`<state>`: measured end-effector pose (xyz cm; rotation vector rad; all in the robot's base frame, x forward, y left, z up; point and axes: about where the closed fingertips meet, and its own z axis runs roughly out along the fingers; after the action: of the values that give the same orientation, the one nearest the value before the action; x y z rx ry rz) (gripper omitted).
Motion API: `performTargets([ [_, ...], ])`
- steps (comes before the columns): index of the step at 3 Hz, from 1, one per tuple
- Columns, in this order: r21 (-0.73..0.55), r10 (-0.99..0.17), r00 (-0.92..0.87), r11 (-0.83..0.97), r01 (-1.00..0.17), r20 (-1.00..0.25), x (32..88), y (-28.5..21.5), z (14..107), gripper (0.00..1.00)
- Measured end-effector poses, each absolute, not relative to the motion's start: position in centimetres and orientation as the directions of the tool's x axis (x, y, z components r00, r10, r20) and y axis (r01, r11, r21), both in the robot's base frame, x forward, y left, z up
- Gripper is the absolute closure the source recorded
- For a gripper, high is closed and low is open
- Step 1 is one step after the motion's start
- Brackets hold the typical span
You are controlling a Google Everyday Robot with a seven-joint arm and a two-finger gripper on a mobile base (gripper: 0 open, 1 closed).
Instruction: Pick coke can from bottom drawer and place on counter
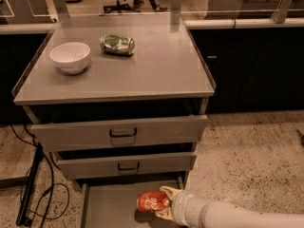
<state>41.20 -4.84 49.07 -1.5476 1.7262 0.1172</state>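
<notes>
The pale fingers (167,191) of the gripper (164,203) are closed around the right end of the coke can (151,202), one above it and one below. The can lies on its side over the floor of the open bottom drawer (107,205), toward the drawer's right side. A shadow sits beneath it, and it is clear of the floor. A thin metal can like this is probably light, smooth and easy to dent, so a moderate squeeze across the round body suits it better than a pinch at the rim. The arm (228,215) reaches in from the drawer's right. Above the drawer, the counter (156,65) carries a white bowl (70,57) and a green can (117,44).
</notes>
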Motion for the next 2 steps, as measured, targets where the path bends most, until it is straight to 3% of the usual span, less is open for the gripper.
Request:
performTargets([
  [2,-0.544,-0.861,0.094,0.228,-0.808,-0.500,44.6,-7.1,61.2,1.00],
])
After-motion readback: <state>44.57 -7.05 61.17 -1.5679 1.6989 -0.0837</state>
